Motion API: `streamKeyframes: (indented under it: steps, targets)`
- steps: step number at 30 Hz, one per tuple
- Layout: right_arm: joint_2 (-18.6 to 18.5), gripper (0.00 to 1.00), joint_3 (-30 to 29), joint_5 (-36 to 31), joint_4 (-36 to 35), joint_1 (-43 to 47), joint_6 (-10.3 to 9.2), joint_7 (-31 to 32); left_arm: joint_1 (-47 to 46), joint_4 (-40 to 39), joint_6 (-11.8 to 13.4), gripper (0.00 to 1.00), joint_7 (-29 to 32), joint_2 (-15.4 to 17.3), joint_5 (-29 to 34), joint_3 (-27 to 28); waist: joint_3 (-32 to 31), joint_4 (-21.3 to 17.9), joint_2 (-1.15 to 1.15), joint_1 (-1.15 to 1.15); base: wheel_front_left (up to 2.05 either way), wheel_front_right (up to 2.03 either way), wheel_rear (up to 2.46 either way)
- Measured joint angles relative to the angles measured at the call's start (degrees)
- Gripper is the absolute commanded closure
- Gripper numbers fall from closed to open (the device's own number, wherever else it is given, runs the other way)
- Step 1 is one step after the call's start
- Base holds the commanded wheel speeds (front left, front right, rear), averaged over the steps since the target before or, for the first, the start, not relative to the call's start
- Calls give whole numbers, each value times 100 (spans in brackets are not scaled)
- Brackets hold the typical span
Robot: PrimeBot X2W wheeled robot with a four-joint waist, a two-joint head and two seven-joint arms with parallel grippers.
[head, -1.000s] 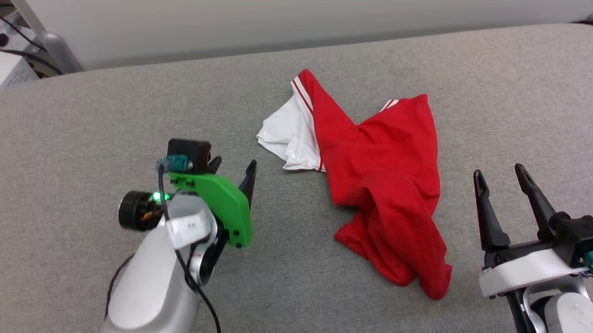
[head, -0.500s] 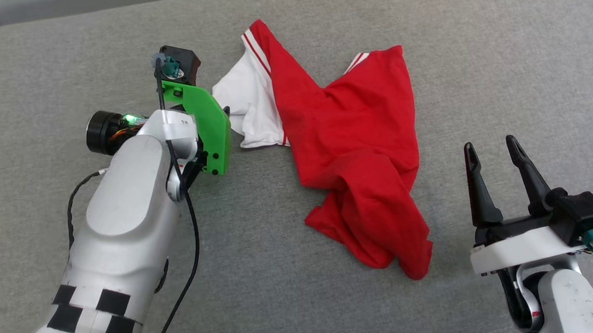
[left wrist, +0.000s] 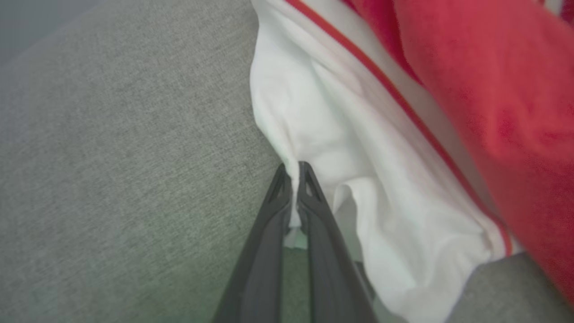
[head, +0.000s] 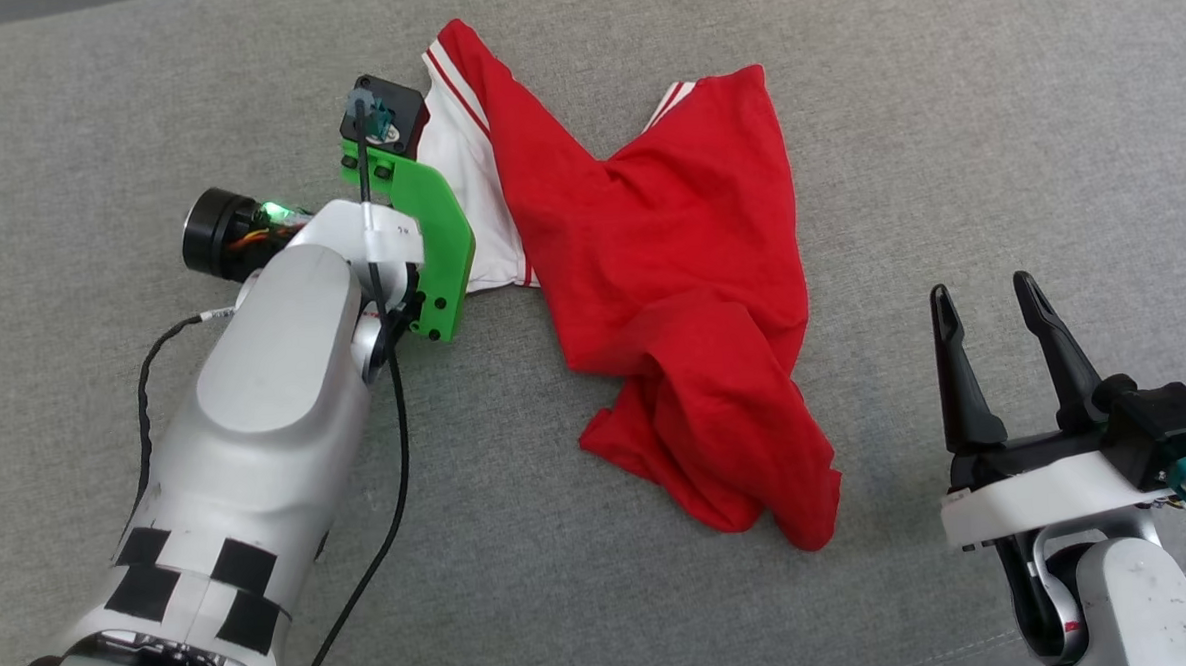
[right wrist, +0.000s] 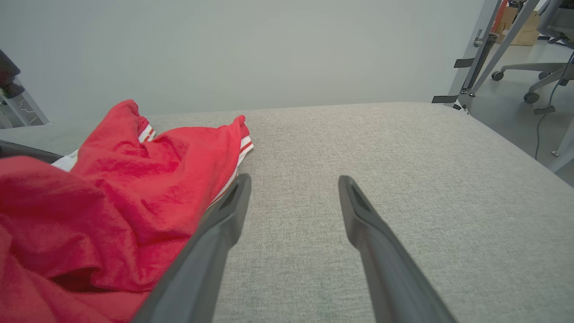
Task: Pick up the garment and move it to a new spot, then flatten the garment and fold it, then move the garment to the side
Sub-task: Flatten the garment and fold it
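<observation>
The garment [head: 670, 270] is a red jersey with a white sleeve, lying crumpled on the grey padded table [head: 944, 107]. In the left wrist view my left gripper [left wrist: 293, 172] is shut on the edge of the white sleeve [left wrist: 358, 179], a pinch of cloth between its fingertips. From the head camera, its green wrist plate [head: 429, 240] covers the fingers at the sleeve's left edge. My right gripper [head: 987, 301] stands open to the right of the garment, touching nothing; its fingers [right wrist: 224, 224] frame bare table beside the red cloth [right wrist: 112, 202].
Grey fabric surface runs wide on both sides of the garment. A black cable [head: 382, 542] hangs along my left forearm. Past the table's far right edge stand metal frame legs [right wrist: 480, 49] and a chair base [right wrist: 524, 72].
My left gripper reached the white sleeve and closed on its edge. The head view tilted down, so the whole scene shifted up and left. The right arm moved lower.
</observation>
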Motion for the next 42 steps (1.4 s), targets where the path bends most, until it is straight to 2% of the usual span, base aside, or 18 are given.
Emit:
streamKeyframes:
  steps: [7, 11, 22, 25, 29, 30, 31, 32, 35, 42]
  targets:
    - [0, 0, -130, -45, 64, 45, 0, 0, 542, -88, 123, 100, -804, 54, -203, 227, -366, 178, 0, 0, 0, 0, 0]
    - [2, 0, -124, -99, 159, 171, 0, 1, 890, -443, 179, 100, -1066, 252, -322, 343, -617, 348, 0, 0, 0, 0, 0]
    - [2, 0, -172, -105, 315, 315, 0, 1, 2056, -1645, 419, 100, -958, 1355, -653, 927, -1216, 884, 0, -1, 0, 0, 0]
    - [4, 0, -165, -149, 356, 361, 0, 1, 2375, -1828, 417, 100, -934, 1501, -751, 1016, -1319, 1013, 0, -1, 0, 0, 0]
    - [3, 0, -172, -204, 406, 381, 0, 0, 2746, -1918, 402, 100, -943, 1538, -837, 1026, -1431, 1140, 0, -1, 0, 0, 0]
    - [3, 0, -175, -208, 409, 381, 0, 0, 2807, -1913, 402, 65, -959, 1539, -844, 1014, -1445, 1162, 0, -1, 0, 0, 0]
    - [2, 0, -177, -224, 411, 381, 0, 0, 2875, -1906, 402, 19, -1010, 1547, -836, 989, -1460, 1187, 0, -1, 0, 0, 0]
    - [3, 0, -182, -245, 413, 381, 0, 0, 2925, -1904, 407, 0, -1096, 1550, -812, 965, -1473, 1209, 0, -1, 0, 0, 0]
    - [3, 0, -213, -259, 414, 381, 0, 0, 2981, -1931, 420, 0, -1489, 1517, -784, 962, -1500, 1262, 0, -1, 0, 0, 0]
    - [4, 0, -356, -297, 388, 394, 0, 0, 3151, -2318, 439, 0, -2938, 1214, -677, 929, -1605, 1399, 0, -1, 0, 0, 0]
